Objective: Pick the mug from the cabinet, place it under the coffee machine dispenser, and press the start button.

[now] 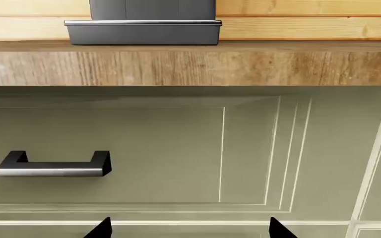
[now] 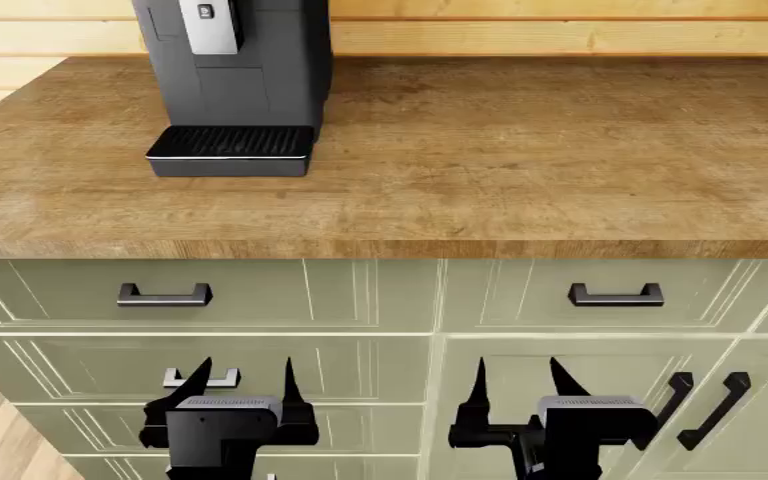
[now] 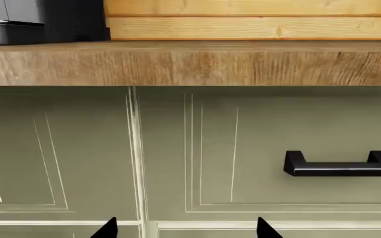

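Head view shows the dispenser [image 2: 211,25] at the top of the dark grey coffee machine [image 2: 237,75], which stands at the back left of the wooden desk [image 2: 518,150]; its spout block hangs over the black ribbed tray [image 2: 231,143], and nothing sits on that tray. No mug shows in any view. Below the desk's front edge run pale green drawers, one with a dark handle [image 2: 165,294] on the left and another handle [image 2: 615,294] on the right. Lower down, the left gripper [image 2: 244,385] hangs in front of the left drawers with its fingers spread apart and holding nothing. The right gripper [image 2: 518,385] hangs beside it in front of the right cabinet, near two vertical door handles [image 2: 704,408], its fingers likewise spread and empty. The left wrist view faces a drawer front with the machine's base above on the desk.
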Controlling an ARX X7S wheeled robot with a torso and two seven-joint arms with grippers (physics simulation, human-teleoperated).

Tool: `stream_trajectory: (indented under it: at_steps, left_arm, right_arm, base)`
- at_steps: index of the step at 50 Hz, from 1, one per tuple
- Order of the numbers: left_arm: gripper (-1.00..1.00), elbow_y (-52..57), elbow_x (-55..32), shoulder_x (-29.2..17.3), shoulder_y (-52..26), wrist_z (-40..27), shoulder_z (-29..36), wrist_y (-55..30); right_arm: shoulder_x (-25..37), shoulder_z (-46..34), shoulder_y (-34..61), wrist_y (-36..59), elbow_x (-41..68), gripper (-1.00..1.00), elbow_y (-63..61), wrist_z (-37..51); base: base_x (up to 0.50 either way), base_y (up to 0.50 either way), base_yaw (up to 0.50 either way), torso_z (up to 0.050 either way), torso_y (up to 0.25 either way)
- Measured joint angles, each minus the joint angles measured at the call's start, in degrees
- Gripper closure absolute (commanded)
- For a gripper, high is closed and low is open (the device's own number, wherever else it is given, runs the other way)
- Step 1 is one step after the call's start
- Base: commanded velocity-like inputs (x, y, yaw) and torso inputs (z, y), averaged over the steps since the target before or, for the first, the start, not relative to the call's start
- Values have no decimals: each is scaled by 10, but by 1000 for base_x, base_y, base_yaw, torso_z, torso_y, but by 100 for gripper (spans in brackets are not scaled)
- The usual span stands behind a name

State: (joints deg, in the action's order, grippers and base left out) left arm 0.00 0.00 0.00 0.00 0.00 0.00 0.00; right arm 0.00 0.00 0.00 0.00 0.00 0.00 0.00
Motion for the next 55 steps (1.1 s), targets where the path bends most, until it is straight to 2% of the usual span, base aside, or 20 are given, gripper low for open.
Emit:
stream_trajectory:
  at_steps: [5,10,17,24,37,41,55]
  left_arm:
    - [-100,1,-6,-5,0,-4,5,-2]
    - [-100,10,-15,-14,5,-3,15,-9]
    - [-100,79,-37,-32,16,3,24,-52]
    - [-100,200,-69,-54,-10,0,17,-140]
    - [-100,350,-118,-77,-134,-25,-5,-299]
    - [-100,377,-131,-81,-160,-31,-10,-332]
    - [-100,427,-147,-98,-201,-51,-20,-399]
  right_arm:
    - [5,-6,-1,-1,6,-100,-2,4]
    - [11,-13,-3,-4,16,-100,-6,8]
    - [21,-25,-18,12,31,-100,-57,15]
    - [37,-34,-20,95,48,-100,-210,26]
    - [59,-19,67,270,103,-100,-421,50]
    - [66,-12,90,313,119,-100,-459,56]
    - [71,15,124,392,181,-100,-518,63]
  base:
    - [0,0,0,0,0]
    - [0,0,0,49,25]
    - [0,0,0,50,28]
    - [0,0,0,50,29]
    - [0,0,0,50,30]
    - [0,304,0,50,20]
    - [0,500,0,0,0]
